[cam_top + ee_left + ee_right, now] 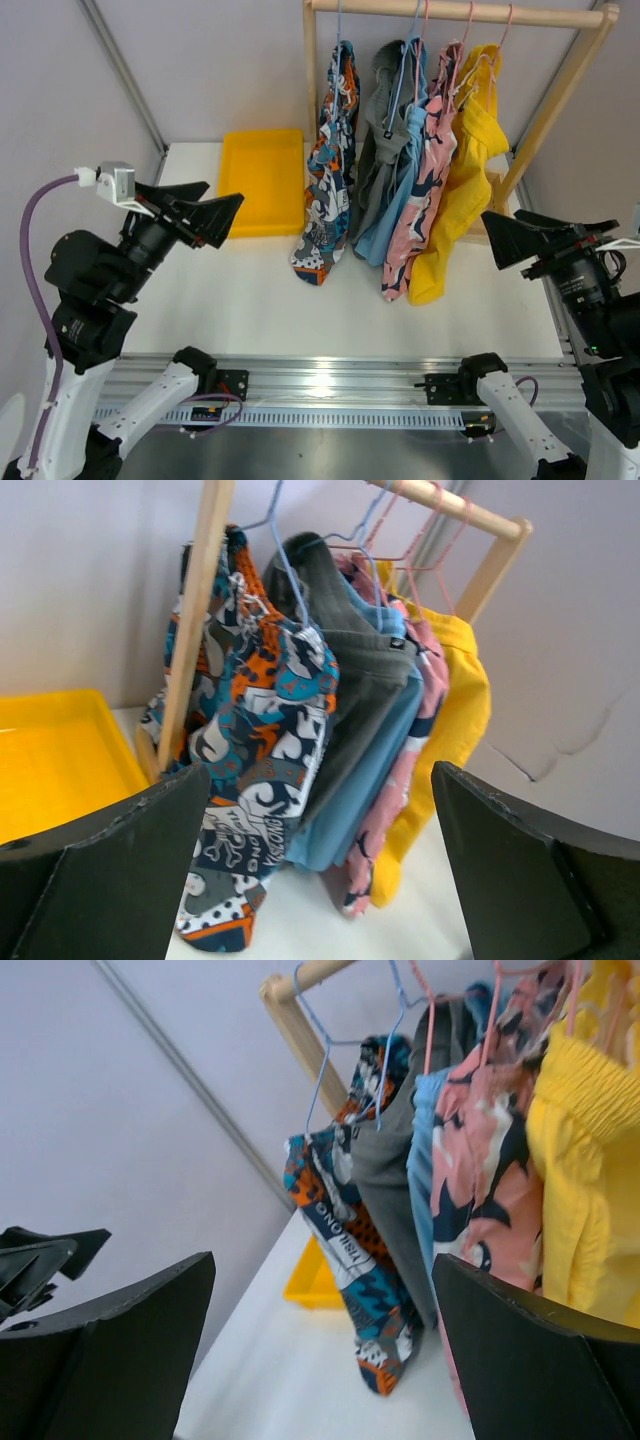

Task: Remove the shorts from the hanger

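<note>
Pale grey walls enclose a white counter (250,290). A wooden rack (460,12) stands at its far side, beyond both claws.

All five shorts hang on wire hangers (285,570) from the rack's top rail, bunched and overlapping. The blue-orange-white print pair (330,180) is nearest the left claw (224,195). Then come the grey pair (378,150), the light blue pair (395,215) and the pink printed pair (425,190). The yellow pair (470,170) is nearest the right claw (500,215). The hems of the longer pairs appear to reach the counter.

No pair is off its hanger, so by this view the whole task is left.

Both claws are released, fingers spread wide and empty. Each stands apart from the fabric and is aimed inward at the row.

A yellow tray (262,180) lies just ahead of the left claw, beside the print pair.

In the left wrist view the rack's upright post (195,630) crosses in front of the print pair and is likely to hinder a reach from that side. The slanted brace (555,100) rises beyond the right claw, behind the yellow pair. The overlap may make it hard to single out one pair.
</note>
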Motion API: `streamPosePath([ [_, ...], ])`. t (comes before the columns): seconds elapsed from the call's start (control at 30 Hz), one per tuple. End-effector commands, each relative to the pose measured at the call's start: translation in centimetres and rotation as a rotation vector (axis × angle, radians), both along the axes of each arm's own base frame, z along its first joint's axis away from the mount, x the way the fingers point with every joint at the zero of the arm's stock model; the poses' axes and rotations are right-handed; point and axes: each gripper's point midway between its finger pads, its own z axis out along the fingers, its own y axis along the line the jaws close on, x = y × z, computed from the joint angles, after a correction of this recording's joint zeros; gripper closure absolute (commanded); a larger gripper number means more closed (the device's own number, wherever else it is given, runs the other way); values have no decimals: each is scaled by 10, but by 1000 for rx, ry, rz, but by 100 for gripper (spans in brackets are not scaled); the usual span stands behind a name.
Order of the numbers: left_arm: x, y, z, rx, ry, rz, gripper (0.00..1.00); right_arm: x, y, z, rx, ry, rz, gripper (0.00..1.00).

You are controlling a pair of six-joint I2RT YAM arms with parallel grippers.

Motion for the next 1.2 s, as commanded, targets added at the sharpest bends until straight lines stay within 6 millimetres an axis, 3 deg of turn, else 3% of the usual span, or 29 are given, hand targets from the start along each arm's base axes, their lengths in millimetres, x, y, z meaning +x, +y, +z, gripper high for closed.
streamPosePath([
  [0.0,23,2,-6,106,30,62,1,19,-18,37,-64,-119,-126,1],
  [0.03,26,1,-5,114,28,69,1,29,-20,36,-89,-85,-148,1],
  [0.07,28,2,5,130,2,77,1,54,-23,50,-129,-62,-190,1],
  [0.13,43,2,8,160,13,111,1,82,-24,51,-182,6,-217,1],
  [0.17,47,3,10,176,8,121,0,107,-29,61,-211,18,-269,1],
  [0.27,58,5,14,189,-12,156,1,135,-34,82,-234,-25,-324,1],
  [0.3,59,3,15,190,-24,150,1,156,-31,83,-239,-27,-333,1],
  [0.4,63,0,10,190,-47,148,1,191,-32,90,-248,-25,-365,1],
  [0.5,70,-3,-9,198,-27,148,1,219,-34,88,-259,-7,-392,1],
  [0.53,71,-4,-11,196,-28,144,1,240,-32,75,-281,22,-394,4],
  [0.63,70,-11,-28,188,-22,108,1,276,-36,57,-307,69,-425,8],
  [0.83,72,-20,-60,197,23,63,1,305,-60,37,-349,134,-532,16],
  [1.0,72,-22,-67,188,26,54,1,318,-73,18,-335,185,-549,33],
  [1.17,72,-25,-70,184,32,43,1,333,-71,-13,-337,251,-530,37],
])
